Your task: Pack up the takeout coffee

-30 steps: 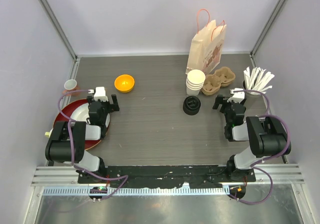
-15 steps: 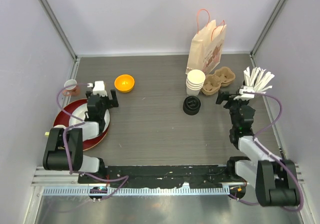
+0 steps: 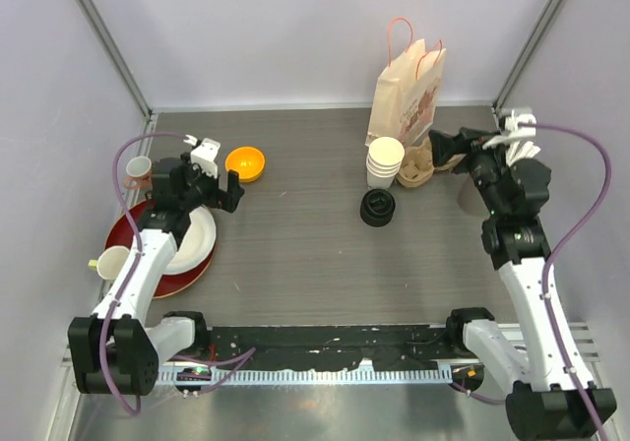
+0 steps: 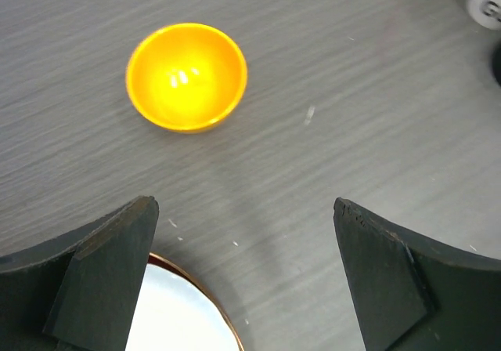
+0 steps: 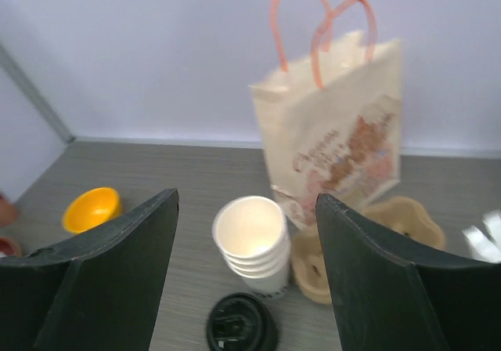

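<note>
A stack of white paper cups [image 3: 385, 161] stands open-topped, with no lids on, beside a stack of black lids [image 3: 377, 207]. Both show in the right wrist view, the cups [image 5: 252, 241] ahead between my fingers and the lids [image 5: 241, 326] below them. My right gripper [image 3: 455, 151] is open and empty, held above the table right of the cups, over the cardboard carrier [image 3: 433, 160]. My left gripper [image 3: 212, 187] is open and empty, over the edge of the white plate [image 3: 192, 239], pointing at the orange bowl [image 3: 244, 162].
A paper bag [image 3: 407, 92] with orange handles stands behind the cups. White stirrers [image 3: 517, 146] lie at the far right. A red tray [image 3: 157, 264] holds the plate; a pinkish cup [image 3: 138, 170] and a cream mug [image 3: 113, 261] sit at its left.
Both arms have risen and reached out. The left gripper moved towards the orange bowl; the right gripper moved straight back over the carrier, facing the cups.
</note>
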`<state>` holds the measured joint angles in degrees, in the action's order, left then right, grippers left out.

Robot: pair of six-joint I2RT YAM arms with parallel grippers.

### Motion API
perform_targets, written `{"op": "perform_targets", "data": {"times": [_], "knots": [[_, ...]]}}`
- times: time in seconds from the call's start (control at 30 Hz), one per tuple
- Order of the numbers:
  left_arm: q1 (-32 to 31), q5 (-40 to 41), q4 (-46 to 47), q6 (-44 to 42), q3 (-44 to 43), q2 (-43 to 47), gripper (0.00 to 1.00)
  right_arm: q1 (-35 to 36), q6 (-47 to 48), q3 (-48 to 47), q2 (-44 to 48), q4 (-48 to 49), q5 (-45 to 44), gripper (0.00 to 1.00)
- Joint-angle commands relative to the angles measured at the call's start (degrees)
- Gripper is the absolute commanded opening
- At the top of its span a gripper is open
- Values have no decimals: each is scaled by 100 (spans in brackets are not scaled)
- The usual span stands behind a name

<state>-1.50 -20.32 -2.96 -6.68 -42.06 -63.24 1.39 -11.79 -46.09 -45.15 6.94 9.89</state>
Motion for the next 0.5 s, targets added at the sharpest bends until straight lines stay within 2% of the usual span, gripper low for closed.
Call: {"op": "perform_targets", "data": {"times": [0.0,0.1,0.17,0.27,0.3,0.33,0.4,0.47], "knots": [[9,-912,-2493,-598,-1056,155,100,537,185,-1592,-826,-1798,866,74],[9,-1255,-3558,-721,-1812,41,100,1248,616,-2515,-1494,-2553,103,69],[9,-1264,-3834,-730,-2199,-12,100,1758,853,-2965,-1934,-2977,-502,67],[9,-1037,-3975,-528,-2455,-109,100,2093,1091,-3827,-2901,-3794,-909,60],[9,-992,-3949,-406,-2491,-135,100,2250,1117,-4177,-3164,-4101,-1310,52],[9,-948,-3905,-361,-2526,-223,100,2330,1144,-4320,-3358,-4217,-1567,50],[9,-904,-3870,-334,-2631,-320,100,2576,1318,-4662,-3956,-4524,-2172,49],[9,-852,-3818,-247,-2745,-504,100,2673,1425,-4900,-4473,-4753,-2307,48]]}}
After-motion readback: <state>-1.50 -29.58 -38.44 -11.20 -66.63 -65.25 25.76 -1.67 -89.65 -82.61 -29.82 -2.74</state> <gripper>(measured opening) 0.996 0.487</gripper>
